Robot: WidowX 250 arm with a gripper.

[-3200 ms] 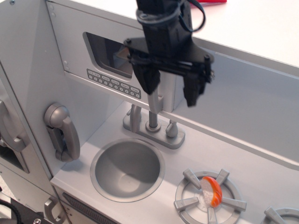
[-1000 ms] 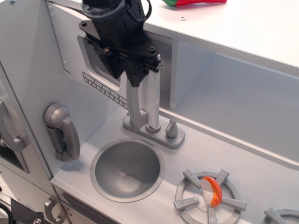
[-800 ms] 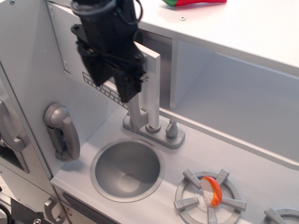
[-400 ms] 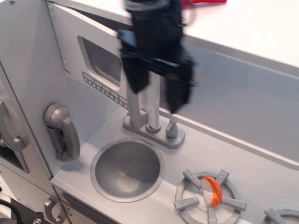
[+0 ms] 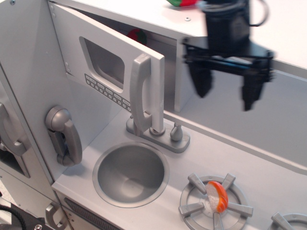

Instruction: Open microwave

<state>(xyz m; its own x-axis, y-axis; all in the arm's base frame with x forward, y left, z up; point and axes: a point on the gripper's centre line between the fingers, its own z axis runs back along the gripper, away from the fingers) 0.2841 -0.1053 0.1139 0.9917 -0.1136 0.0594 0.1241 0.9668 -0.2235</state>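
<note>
In the single view, no brand name or readable writing shows anywhere; the row of small buttons (image 5: 108,90) under the door window carries marks too small to make out. The microwave (image 5: 108,67) fills the upper left of the frame, its flat light grey door swung outward from hinges on the left so that the free edge with the long vertical handle (image 5: 140,93) stands toward the centre, leaving a gap through which the dark inside of the compartment shows. A small red and green object (image 5: 137,35) peeks out in that gap near the top centre. The gripper (image 5: 227,93) hangs in the upper right of the frame, black and slightly blurred, with its two fingers (image 5: 201,81) spread wide apart and pointing down, nothing between them. The microwave door and its handle lie to the left of the fingers, apart from them, with the compartment's right wall standing between. Below the handle, at the centre, a grey faucet (image 5: 158,129) stands behind the round sink (image 5: 130,173). A grey phone handset (image 5: 64,135) hangs on the left wall. At the lower right, an orange and white piece (image 5: 216,196) rests on a burner (image 5: 216,199). A red and green item (image 5: 181,3) shows at the top edge.
</note>
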